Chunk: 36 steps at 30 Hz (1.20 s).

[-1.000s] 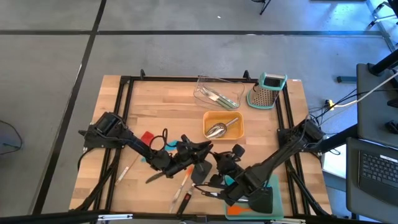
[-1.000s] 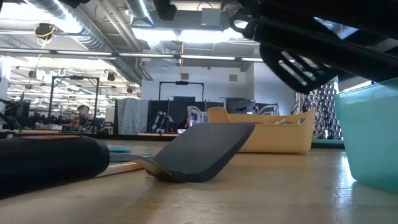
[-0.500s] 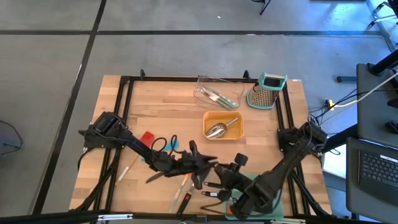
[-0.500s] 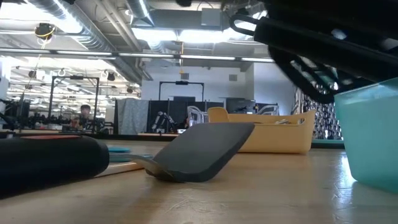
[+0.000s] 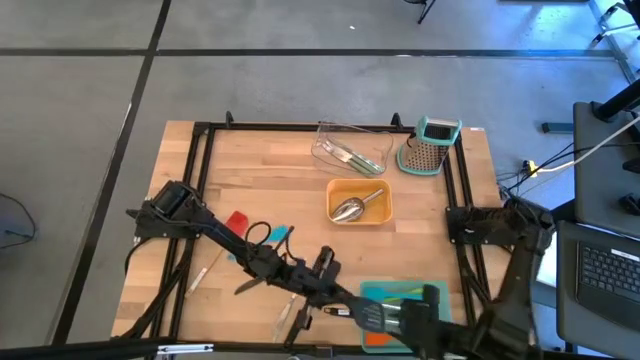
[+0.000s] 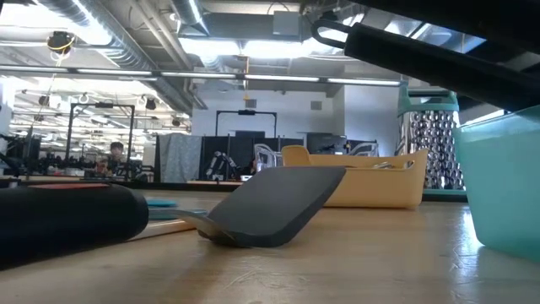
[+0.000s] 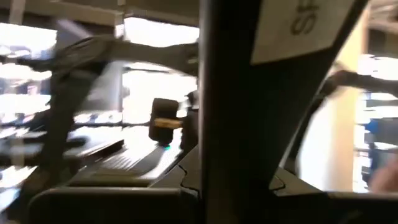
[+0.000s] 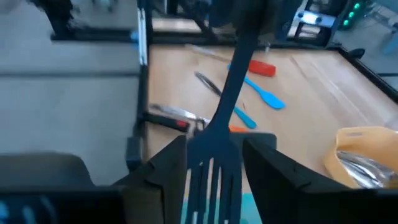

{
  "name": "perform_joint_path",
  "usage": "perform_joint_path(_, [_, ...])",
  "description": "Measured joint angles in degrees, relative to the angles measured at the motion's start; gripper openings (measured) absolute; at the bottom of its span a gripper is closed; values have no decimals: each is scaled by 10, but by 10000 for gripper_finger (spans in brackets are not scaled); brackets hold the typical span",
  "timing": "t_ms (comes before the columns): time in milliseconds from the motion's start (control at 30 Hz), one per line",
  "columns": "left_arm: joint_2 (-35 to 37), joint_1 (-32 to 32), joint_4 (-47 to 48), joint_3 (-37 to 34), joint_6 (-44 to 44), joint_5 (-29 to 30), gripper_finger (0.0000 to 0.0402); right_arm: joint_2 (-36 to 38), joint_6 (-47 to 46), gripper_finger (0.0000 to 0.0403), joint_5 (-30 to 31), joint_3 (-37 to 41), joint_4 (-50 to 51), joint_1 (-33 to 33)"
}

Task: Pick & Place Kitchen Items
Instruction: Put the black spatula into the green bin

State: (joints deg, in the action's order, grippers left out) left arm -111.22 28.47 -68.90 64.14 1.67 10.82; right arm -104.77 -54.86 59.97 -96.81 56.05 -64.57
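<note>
The right gripper (image 8: 214, 148) is standing with its fingers (image 8: 163, 171) newly spread, pinched a second ago, and the black slotted spatula (image 8: 225, 106) is lying loose between them. Just beyond their tips the left gripper (image 5: 322, 270) is clamping its handle, so the tool is probably passing to the left arm for placing. Farther out, loose utensils (image 8: 267, 96) are lying on the wooden table (image 5: 290, 180) near the teal tray (image 5: 400, 292), with grey floor and a lit workshop showing beyond.
</note>
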Motion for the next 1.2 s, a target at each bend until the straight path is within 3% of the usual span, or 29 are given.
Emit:
perform_joint_path(167, [-50, -7, 52, 82, 8, -49, 53, 1, -34, 168, 22, -1, -17, -18])
perform_joint_path(400, [-127, -18, 79, 196, 6, -56, 53, 1, -41, 191, -22, 0, -37, 15])
perform_joint_path(767, [-123, -15, 99, 201, 6, -75, 53, 1, -78, 220, -35, 26, -18, 32])
perform_joint_path(1033, [-123, -15, 107, 201, 10, -65, 51, 0, -37, 229, -80, 89, -150, 70])
perform_joint_path(1200, [-123, -15, 109, 201, 13, -62, 39, 0, -15, 221, -137, 99, -166, 86])
